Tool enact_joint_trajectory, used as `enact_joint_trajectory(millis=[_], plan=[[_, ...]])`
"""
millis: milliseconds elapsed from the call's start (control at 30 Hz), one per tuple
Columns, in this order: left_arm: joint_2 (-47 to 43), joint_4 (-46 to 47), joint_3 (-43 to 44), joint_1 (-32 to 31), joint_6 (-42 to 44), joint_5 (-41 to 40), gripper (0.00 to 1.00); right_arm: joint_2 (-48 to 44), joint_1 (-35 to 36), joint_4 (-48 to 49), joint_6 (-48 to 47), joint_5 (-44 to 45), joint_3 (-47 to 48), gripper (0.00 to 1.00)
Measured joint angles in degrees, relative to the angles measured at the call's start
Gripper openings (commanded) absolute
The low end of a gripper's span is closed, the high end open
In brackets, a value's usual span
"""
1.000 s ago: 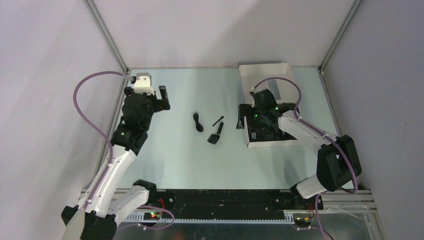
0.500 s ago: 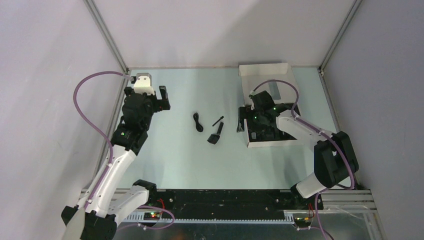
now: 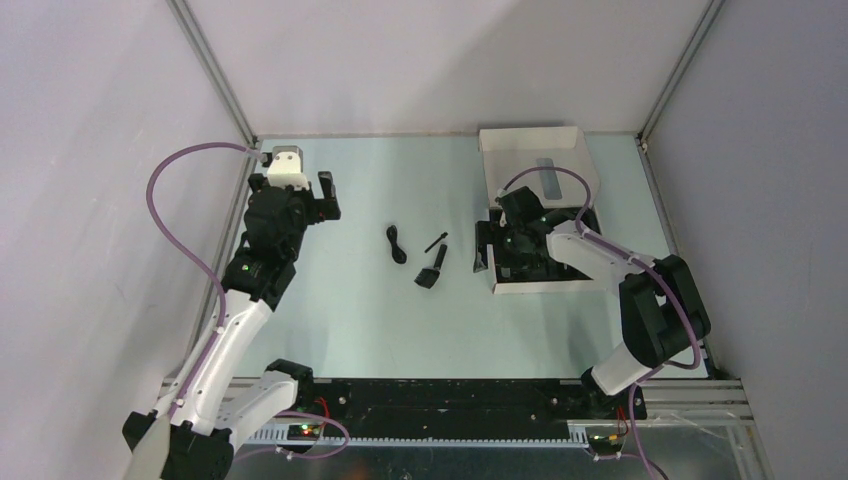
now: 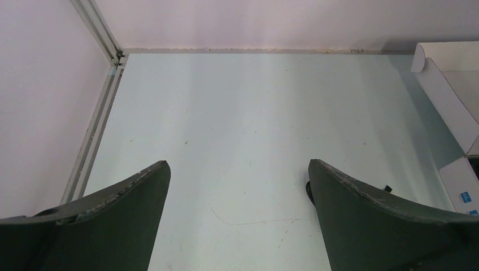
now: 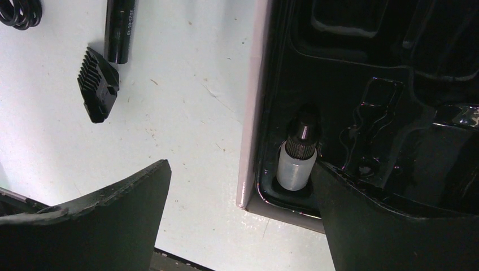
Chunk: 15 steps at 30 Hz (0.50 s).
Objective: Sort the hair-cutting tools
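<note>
Over the rim of the box [image 5: 250, 113], the right hand [image 5: 238, 166] hangs wide, facing down.

Tabletop [image 3: 350, 300] pale mint green. Coiled cord [image 3: 397, 243] black. Comb attachment [image 5: 98, 83] black, ridged. Cardboard box [image 3: 530, 145] white, tray [image 5: 361, 84] inside glossy black. Bottle [image 5: 295, 167] milky white, black cap. Cables [image 3: 165, 200] purple.

The top view overlooks the whole surface [image 3: 340, 320] from its near side. The left wrist view faces the far wall [image 4: 254, 22]; the right sits close over the box [image 5: 250, 113] edge and comb attachment [image 5: 97, 84], shared with the top view.
</note>
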Motion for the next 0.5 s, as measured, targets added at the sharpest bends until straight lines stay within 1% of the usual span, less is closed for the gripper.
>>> enact_joint_trajectory(millis=[167,333,500], plan=[[0.00,0.04,0.00,0.00,0.00,0.00,0.99,-0.94,0.02,-0.15,0.20,1.31,-0.20,0.99],[0.00,0.04,0.00,0.00,0.00,0.00,0.99,-4.90,0.07,-1.09,0.63,3.82,-0.68,0.99],[0.00,0.04,0.00,0.00,0.00,0.02,0.99,-7.50,0.20,0.11,0.66,3.10,-0.68,0.99]])
